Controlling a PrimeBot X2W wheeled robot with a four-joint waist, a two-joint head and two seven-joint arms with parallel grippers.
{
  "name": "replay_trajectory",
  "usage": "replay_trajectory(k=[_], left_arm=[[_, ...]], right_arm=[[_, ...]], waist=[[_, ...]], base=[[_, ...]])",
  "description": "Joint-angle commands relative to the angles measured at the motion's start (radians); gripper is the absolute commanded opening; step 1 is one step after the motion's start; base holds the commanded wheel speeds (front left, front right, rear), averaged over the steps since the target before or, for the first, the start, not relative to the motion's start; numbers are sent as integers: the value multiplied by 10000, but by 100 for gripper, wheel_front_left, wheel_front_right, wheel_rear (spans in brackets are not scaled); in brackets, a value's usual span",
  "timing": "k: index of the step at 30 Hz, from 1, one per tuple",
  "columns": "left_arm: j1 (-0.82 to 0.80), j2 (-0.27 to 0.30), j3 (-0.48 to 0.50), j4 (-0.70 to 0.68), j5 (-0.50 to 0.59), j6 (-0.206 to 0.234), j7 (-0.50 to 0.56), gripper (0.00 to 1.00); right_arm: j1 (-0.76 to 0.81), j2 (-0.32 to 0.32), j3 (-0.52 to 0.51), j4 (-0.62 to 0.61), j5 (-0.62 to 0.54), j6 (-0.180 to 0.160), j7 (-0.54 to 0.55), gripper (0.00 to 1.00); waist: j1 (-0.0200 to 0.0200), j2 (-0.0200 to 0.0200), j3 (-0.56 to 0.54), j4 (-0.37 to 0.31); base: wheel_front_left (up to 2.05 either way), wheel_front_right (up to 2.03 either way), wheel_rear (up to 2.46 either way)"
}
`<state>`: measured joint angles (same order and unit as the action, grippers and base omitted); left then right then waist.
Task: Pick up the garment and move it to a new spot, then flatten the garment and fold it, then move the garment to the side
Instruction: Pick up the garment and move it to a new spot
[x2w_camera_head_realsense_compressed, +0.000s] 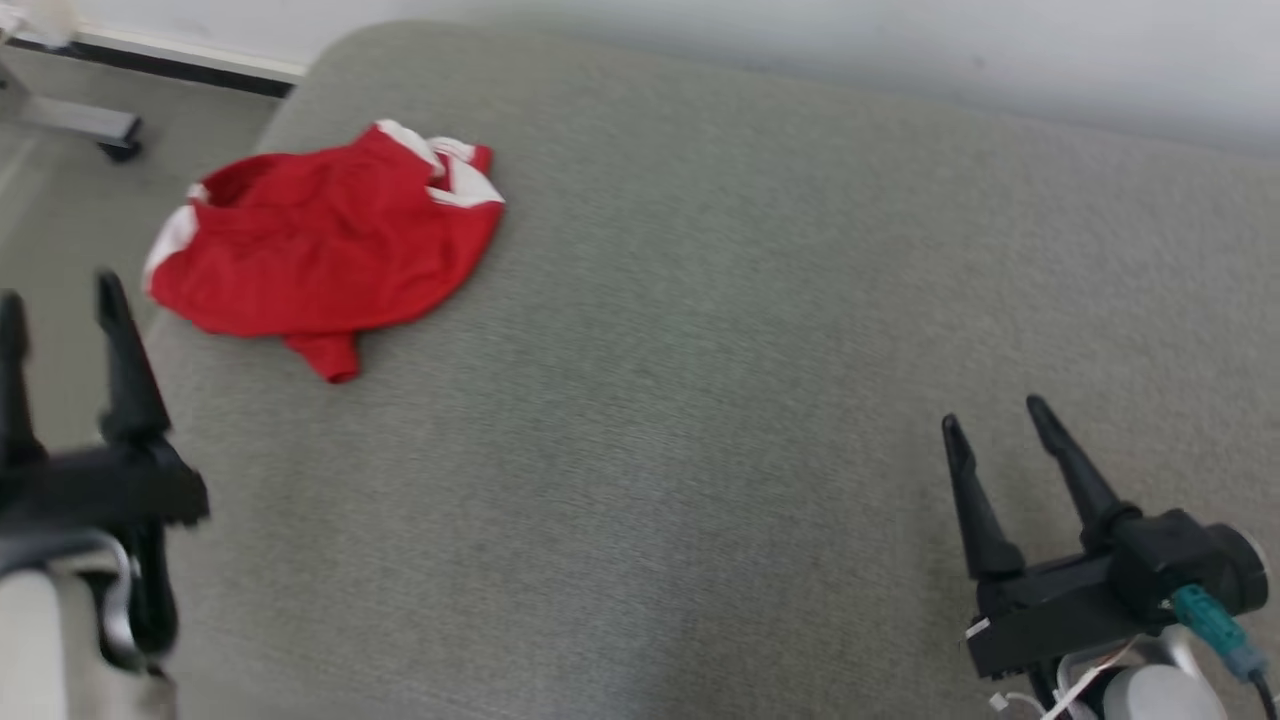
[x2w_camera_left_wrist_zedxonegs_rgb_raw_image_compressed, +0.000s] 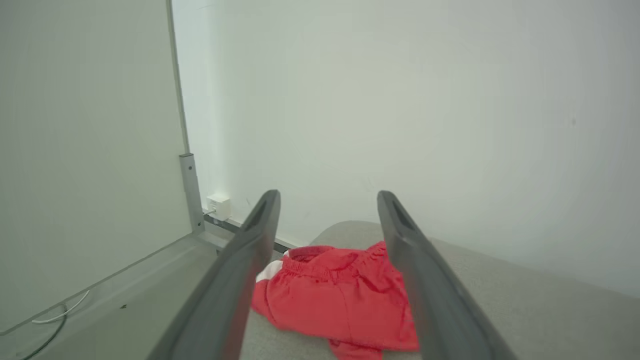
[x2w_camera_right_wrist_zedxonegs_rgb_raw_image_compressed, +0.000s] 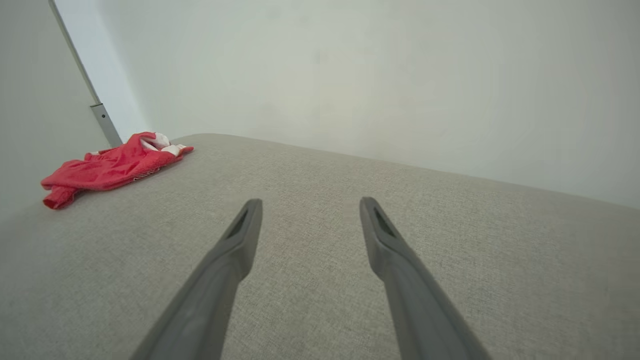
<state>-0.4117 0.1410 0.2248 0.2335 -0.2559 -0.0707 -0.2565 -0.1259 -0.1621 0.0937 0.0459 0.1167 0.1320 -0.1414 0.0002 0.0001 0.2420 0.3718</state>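
Observation:
The garment (x2w_camera_head_realsense_compressed: 320, 250) is a pair of red shorts with white trim, lying crumpled near the far left corner of a grey fabric surface (x2w_camera_head_realsense_compressed: 700, 420). My left gripper (x2w_camera_head_realsense_compressed: 60, 300) hangs open at the left edge, short of the shorts and holding nothing. Through the left wrist view the garment (x2w_camera_left_wrist_zedxonegs_rgb_raw_image_compressed: 335, 300) lies ahead between and beyond the two fingers (x2w_camera_left_wrist_zedxonegs_rgb_raw_image_compressed: 250, 240). Over the surface at the lower right my right gripper (x2w_camera_head_realsense_compressed: 990, 415) is open and holds nothing. The right wrist view has the garment (x2w_camera_right_wrist_zedxonegs_rgb_raw_image_compressed: 110, 167) far off to the left.
A white wall (x2w_camera_head_realsense_compressed: 900, 50) runs along the far side of the surface. Bare floor (x2w_camera_head_realsense_compressed: 60, 200) lies left of it, with a grey metal leg and a caster (x2w_camera_head_realsense_compressed: 118, 148). A white socket box (x2w_camera_left_wrist_zedxonegs_rgb_raw_image_compressed: 218, 206) and cables sit by the wall.

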Motion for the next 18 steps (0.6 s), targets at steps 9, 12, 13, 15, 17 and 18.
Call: replay_trajectory(k=[9, 12, 13, 15, 17, 18], left_arm=[[-2404, 1278, 428, 990, -399, -81, 493, 100], [-3013, 1664, 447, 1698, -510, -157, 689, 100], [-3176, 1799, 468, 2023, -572, -172, 823, 100], [-3445, 1962, 393, 2614, -701, -259, 1141, 100], [-3702, 2180, 356, 3213, -826, -318, 1498, 100], [-3826, 2283, 318, 3508, -852, -344, 1669, 100]], right_arm=[[-339, -172, -788, -812, -298, -27, 51, 100], [-302, -210, -1099, -1028, -342, -27, 64, 100], [-303, -220, -1178, -1100, -344, -27, 74, 100], [-307, -227, -1316, -1208, -368, -27, 132, 100], [-336, -245, -1380, -1315, -351, -27, 162, 100], [-358, -264, -1398, -1359, -349, -27, 191, 100]], waist=[[-2, -1, 2198, -2251], [-2, -1, 2414, -2498], [-2, -1, 2475, -2572], [-2, -1, 2562, -2667], [-2, -1, 2626, -2738], [-2, -1, 2648, -2759]], base=[[0, 0, 0], [0, 0, 0], [0, 0, 0], [0, 0, 0], [0, 0, 0], [0, 0, 0]])
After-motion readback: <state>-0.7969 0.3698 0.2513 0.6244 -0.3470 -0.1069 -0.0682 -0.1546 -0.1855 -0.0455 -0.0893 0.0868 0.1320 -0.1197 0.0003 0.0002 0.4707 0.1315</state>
